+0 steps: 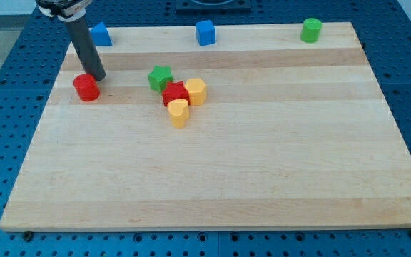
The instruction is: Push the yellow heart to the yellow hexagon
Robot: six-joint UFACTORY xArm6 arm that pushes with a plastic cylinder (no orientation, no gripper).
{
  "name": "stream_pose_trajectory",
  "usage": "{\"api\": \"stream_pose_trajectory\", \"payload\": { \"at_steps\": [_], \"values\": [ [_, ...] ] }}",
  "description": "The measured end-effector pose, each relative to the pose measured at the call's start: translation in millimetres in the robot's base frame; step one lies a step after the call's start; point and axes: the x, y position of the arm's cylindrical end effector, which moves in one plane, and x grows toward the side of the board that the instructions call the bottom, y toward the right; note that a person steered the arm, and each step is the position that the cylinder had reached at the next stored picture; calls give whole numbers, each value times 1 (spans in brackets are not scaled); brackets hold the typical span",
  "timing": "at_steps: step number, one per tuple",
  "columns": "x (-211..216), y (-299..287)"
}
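The yellow heart (179, 113) lies left of the board's middle, touching the lower edge of a red block (175, 93). The yellow hexagon (195, 91) sits just up and to the right of the heart, against the red block's right side. My tip (96, 77) is far to the left of them, at the upper right edge of a red cylinder (86, 87). The rod rises to the view's top left.
A green star-like block (160, 77) sits up-left of the red block. Along the top edge of the wooden board (212, 171) are a blue block (101, 33), a blue cube (205, 32) and a green cylinder (310, 30).
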Motion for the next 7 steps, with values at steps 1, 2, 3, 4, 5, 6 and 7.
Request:
{"api": "stream_pose_trajectory", "payload": {
  "at_steps": [1, 2, 3, 4, 5, 6, 7],
  "values": [
    [2, -5],
    [2, -8],
    [-1, -6],
    [-19, 12],
    [-19, 26],
    [-19, 34],
    [-19, 63]
  ]
}}
